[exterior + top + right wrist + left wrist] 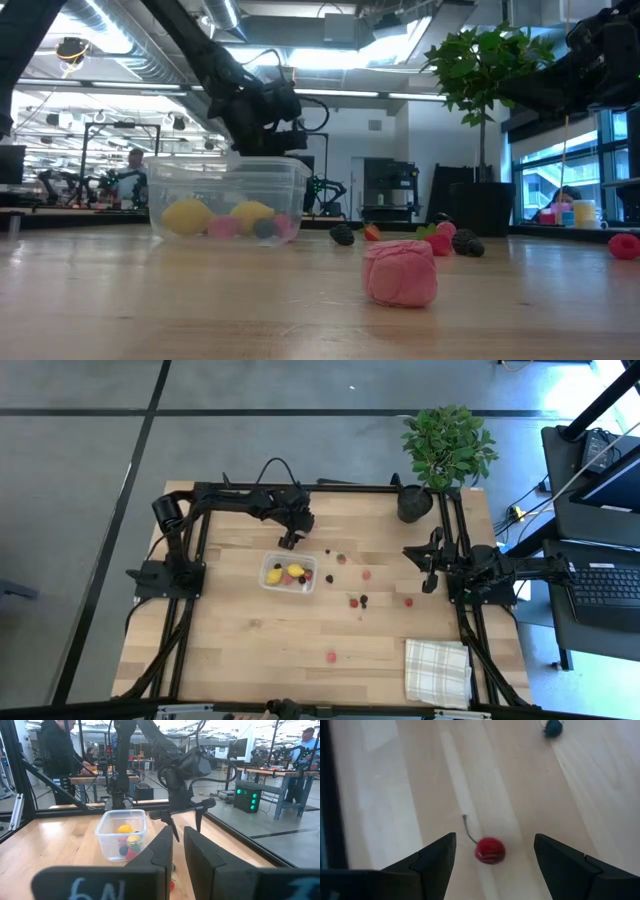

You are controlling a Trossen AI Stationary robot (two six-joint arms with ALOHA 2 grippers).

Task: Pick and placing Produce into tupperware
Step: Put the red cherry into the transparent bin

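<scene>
We are hovering our left end effector (pixel 495 857), fingers spread and empty, over a small red cherry (pixel 490 850) with a thin stem on the smooth wooden tabletop (pixel 250 630), just beyond the clear tupperware (pixel 288 574). Round, light and apt to roll, it wants pinching across its middle. Our right end effector (pixel 178 851) is waiting clenched.

Pale matt wood table (pixel 250 630), clear glossy plastic tupperware (pixel 272 582), checked cloth (pixel 437 669)
</scene>
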